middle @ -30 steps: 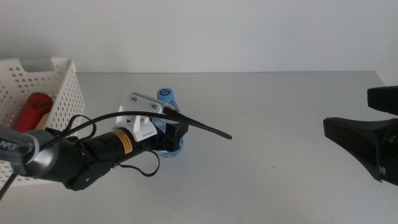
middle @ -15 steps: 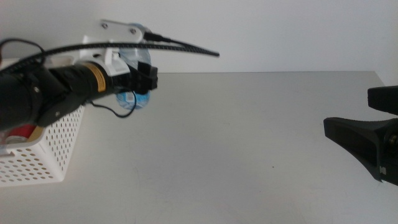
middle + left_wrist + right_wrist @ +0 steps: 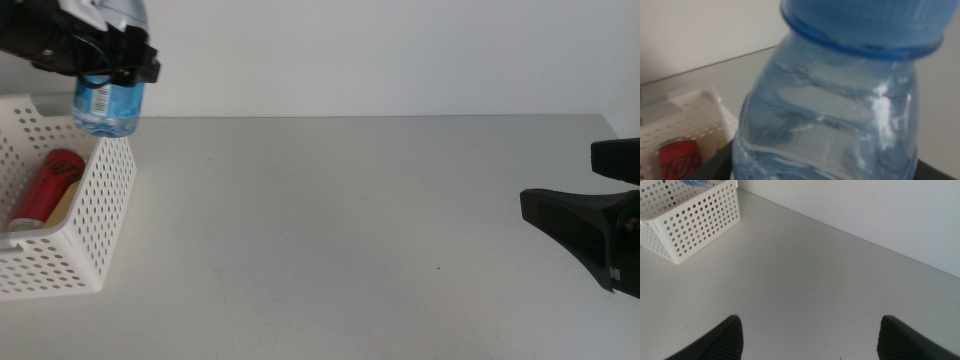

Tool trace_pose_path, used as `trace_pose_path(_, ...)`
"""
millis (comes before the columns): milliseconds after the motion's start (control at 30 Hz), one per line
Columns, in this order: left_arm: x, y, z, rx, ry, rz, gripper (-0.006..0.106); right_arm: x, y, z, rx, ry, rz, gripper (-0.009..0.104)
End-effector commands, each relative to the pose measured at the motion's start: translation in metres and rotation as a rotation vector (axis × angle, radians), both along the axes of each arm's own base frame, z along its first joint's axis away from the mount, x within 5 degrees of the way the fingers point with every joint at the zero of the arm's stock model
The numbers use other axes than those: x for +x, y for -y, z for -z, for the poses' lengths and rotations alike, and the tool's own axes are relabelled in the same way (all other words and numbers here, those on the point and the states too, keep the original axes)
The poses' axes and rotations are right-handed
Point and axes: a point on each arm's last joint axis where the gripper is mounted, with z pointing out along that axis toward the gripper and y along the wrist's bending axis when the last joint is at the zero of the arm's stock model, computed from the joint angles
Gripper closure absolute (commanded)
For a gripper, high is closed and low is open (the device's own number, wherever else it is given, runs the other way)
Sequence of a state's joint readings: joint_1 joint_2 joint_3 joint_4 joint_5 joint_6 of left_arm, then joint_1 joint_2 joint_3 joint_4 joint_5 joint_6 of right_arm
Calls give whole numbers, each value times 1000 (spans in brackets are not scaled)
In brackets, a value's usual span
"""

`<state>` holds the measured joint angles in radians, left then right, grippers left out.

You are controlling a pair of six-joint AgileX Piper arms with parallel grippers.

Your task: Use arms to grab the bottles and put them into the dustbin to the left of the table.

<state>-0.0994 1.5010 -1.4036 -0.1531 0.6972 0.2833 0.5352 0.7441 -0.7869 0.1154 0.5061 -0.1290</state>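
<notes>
Middle view is giving me a plain light-grey tabletop (image 3: 350, 220) against a bare white wall. My left hand (image 3: 100, 62) is gripping the clear, ribbed water bottle (image 3: 108, 105) over the perforated white dustbin's (image 3: 95, 215) corner — a red can (image 3: 48, 186) lying inside. My right hand (image 3: 810, 337) is waiting, spread wide — holding nothing.
</notes>
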Motion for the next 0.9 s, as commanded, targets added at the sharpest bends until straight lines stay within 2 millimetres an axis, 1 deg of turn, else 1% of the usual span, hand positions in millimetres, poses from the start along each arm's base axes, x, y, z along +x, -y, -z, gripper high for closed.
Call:
trace_pose_path(0,-8,-28,-41,-10,157,-53,102,1,0,-17,42,94,2,10)
trace_pose_path(67,-9,-53,-40,1,142,-127,102,1,0,-17,42,94,2,10)
trace_pose_path(167,-11,-85,-38,8,128,-223,102,1,0,-17,42,95,2,10)
trace_pose_path(233,-11,-100,-36,-2,117,-268,102,1,0,-17,42,95,2,10)
trace_pose_path(300,-10,-110,-30,-7,92,-294,102,1,0,-17,42,95,2,10)
trace_pose_path(400,-5,-115,-19,-9,36,-300,102,1,0,-17,42,95,2,10)
trace_pose_path(500,6,-117,-2,-7,-25,-296,102,1,0,-17,42,95,2,10)
trace_pose_path(667,28,-123,33,-21,-121,-296,102,1,0,-17,42,95,2,10)
trace_pose_path(867,46,-127,69,-51,-213,-309,101,1,0,-17,42,95,2,10)
